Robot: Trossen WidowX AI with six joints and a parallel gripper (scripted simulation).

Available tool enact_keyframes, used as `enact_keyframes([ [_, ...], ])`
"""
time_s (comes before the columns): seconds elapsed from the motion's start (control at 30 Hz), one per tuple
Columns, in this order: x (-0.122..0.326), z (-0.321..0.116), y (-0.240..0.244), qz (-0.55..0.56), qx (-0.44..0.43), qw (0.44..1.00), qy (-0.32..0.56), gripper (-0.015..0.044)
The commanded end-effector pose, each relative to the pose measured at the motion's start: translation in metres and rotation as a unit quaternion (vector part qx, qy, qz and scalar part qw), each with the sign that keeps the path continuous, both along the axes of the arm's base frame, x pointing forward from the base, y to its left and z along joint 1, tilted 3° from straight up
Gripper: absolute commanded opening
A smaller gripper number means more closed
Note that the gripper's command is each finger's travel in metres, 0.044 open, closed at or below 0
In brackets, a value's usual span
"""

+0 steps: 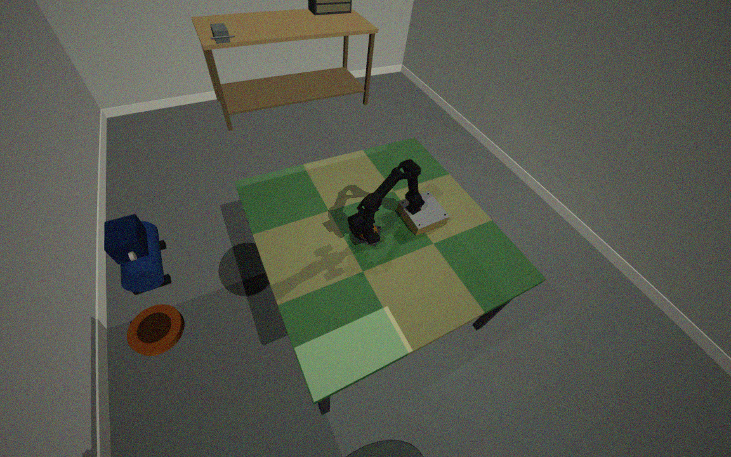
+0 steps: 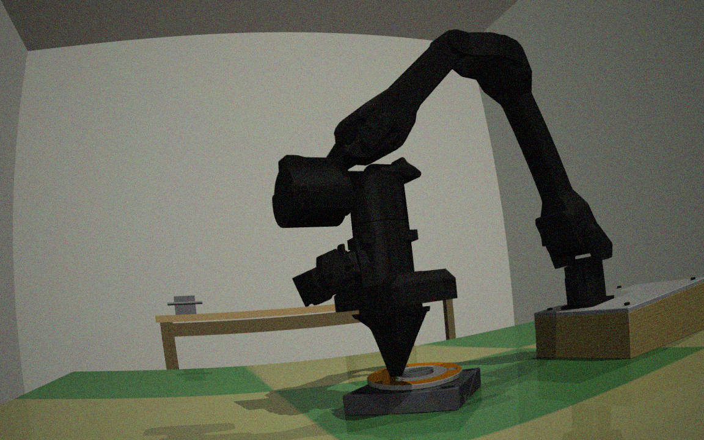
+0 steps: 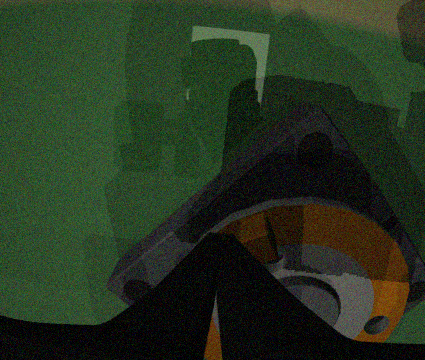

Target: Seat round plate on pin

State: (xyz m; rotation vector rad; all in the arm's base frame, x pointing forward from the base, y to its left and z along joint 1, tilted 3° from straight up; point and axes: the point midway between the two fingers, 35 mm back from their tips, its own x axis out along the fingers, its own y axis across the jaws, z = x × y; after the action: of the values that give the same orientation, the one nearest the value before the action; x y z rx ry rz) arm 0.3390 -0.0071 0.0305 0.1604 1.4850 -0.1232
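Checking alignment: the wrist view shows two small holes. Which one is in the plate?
The lower-right hole, near the rim of the round plate. The left hole sits in a corner of the dark base, beside the shut jaws.

Orange-and-grey plate on dark base, low centre of exterior view

Round plate point(image 2: 423, 375): orange ring w/ grey inner, sits on square dark-grey base point(image 2: 412, 398) on green check. Small hole point(image 3: 376, 324) near rim, lower right in wrist view. Pin & tab: can't make out.
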Motion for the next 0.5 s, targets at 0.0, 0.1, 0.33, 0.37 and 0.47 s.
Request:
enact_keyframes([
  [0.0,0.003,-0.001,-0.007,-0.001,-0.003,1.0,0.003,0.0],
  [0.1,0.005,0.0,-0.01,-0.001,-0.003,1.0,0.002,0.0],
  [0.33,0.007,0.002,-0.018,-0.001,-0.003,1.0,0.002,0.0],
  [0.37,0.007,0.002,-0.019,-0.001,-0.003,1.0,0.002,0.0],
  [0.47,0.008,0.002,-0.022,-0.001,-0.003,1.0,0.002,0.0],
])
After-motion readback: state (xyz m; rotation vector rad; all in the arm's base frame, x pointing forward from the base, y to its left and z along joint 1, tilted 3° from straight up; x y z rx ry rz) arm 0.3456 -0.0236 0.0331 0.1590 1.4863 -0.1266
